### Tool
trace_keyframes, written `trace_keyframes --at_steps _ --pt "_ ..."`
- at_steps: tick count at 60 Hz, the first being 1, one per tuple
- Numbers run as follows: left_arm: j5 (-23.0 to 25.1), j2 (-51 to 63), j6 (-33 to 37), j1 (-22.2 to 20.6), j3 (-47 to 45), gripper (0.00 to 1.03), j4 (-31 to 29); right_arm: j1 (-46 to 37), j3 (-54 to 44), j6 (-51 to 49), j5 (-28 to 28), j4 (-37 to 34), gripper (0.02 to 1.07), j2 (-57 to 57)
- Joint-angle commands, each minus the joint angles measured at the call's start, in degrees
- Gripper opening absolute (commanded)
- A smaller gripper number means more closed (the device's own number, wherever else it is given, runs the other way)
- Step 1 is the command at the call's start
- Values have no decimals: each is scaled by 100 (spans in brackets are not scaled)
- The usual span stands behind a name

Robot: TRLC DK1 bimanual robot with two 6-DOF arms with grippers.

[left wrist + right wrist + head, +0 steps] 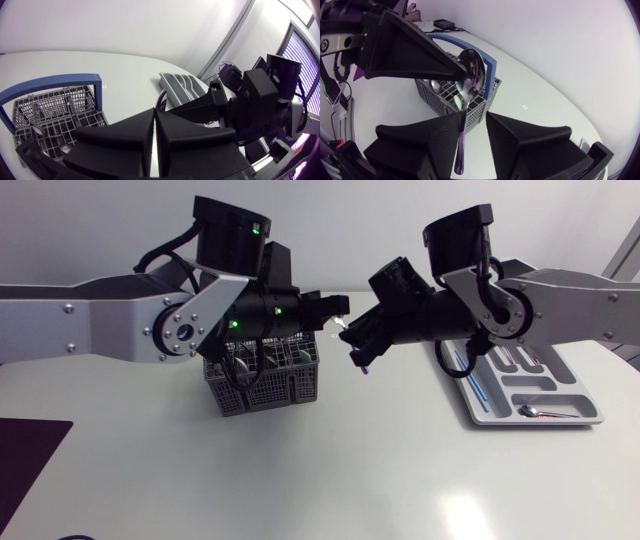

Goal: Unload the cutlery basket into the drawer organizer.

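One spoon [471, 75] hangs near the cutlery basket [262, 380], bowl clenched by the left gripper [154, 117], handle inside the released right gripper [472, 117], seemingly a handover toward the drawer organizer [580, 405].

The left arm [225, 295] covers the cutlery basket [265, 392] from above at its wrist, the basket's near wall exposed. Left gripper [338, 307] and right gripper [354, 345] meet tip to tip just beside the basket, closing the passage there. A spoon [469, 75], apparently pinched by the left gripper, occupies the gap between the right gripper's parted fingers. The near table [330, 480] and most of the drawer organizer [520, 392] lie unobstructed
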Motion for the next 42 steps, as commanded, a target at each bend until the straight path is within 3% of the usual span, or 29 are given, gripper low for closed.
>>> trace_keyframes --at_steps 1,6,9,22,30,42 --pt "43 -152 -124 -8 73 4 9 50 137 139 47 116 32 185" --pt "52 -152 -133 -8 64 4 18 50 137 121 55 169 20 176" --pt "52 -160 -133 -8 47 4 27 50 102 77 64 265 7 150" --pt "52 -169 -142 -8 11 5 115 50 49 42 55 213 7 150" --pt "122 -266 -133 1 29 26 273 23 -13 -20 -41 178 7 141" --pt "113 -406 -124 115 187 41 449 -100 -39 -107 -331 -51 7 106"
